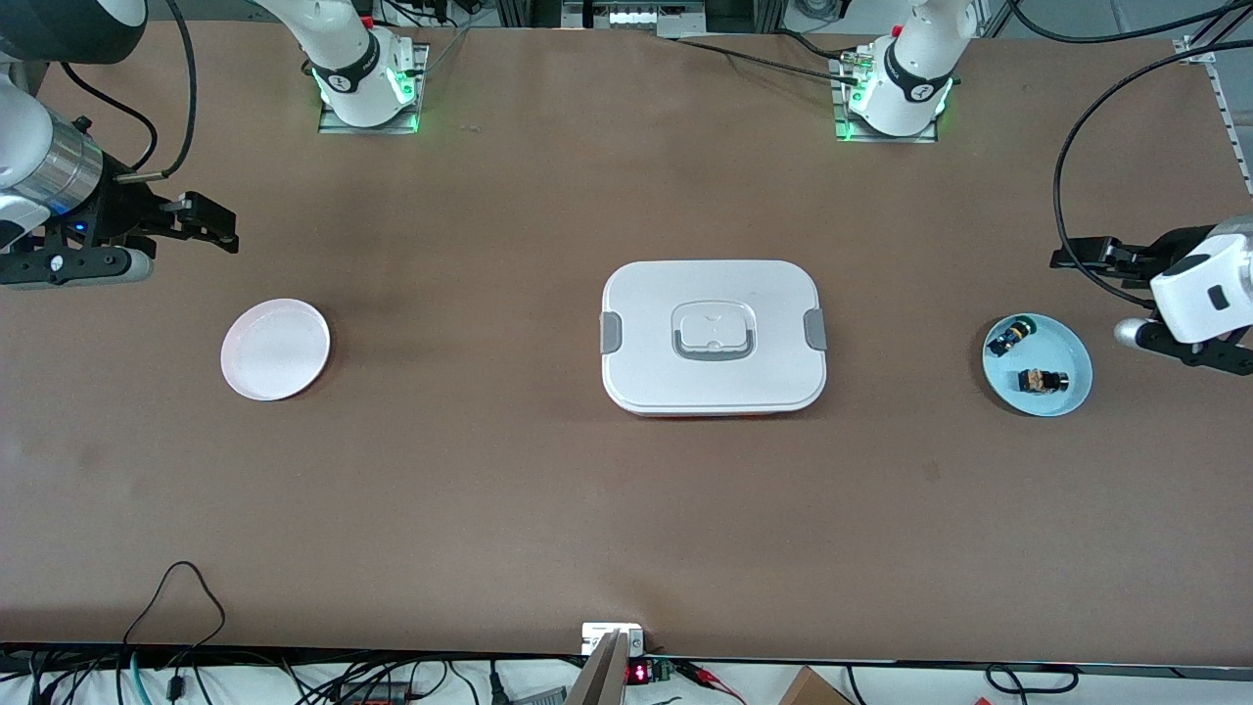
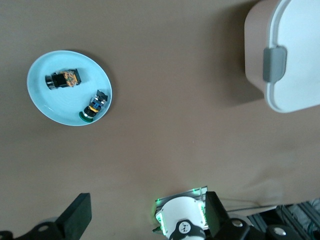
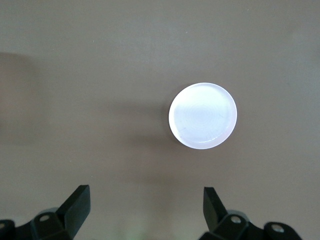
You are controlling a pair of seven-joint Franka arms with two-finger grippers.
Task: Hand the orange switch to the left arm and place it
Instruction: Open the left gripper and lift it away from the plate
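Both grippers hang with their fingers spread wide and nothing between them: the left gripper [image 1: 1087, 257] is in the air at the left arm's end of the table, just beside the blue plate [image 1: 1067, 345], and the right gripper [image 1: 210, 220] is up at the right arm's end, near the white plate [image 1: 275, 350]. Each wrist view shows its own two fingertips well apart over bare table. Going outward from the left gripper, the blue plate holds two small parts lying apart from each other: the orange switch [image 1: 1040, 380], nearer the front camera (its orange body shows best in the left wrist view [image 2: 64, 79]), and a second switch with blue and green on it [image 1: 1010, 338] close to the rim. At mid-table sits a white lidded box [image 1: 714, 336], shut, with grey clasps at both ends. The white plate is bare. Judging the step is hard: the orange switch already lies on a plate at the left arm's end, which fits a switch waiting to be picked up as well as one handed over and set down, with both arms drawn clear. If it is to be grasped, the fingers must straddle its short body without nudging its neighbour.
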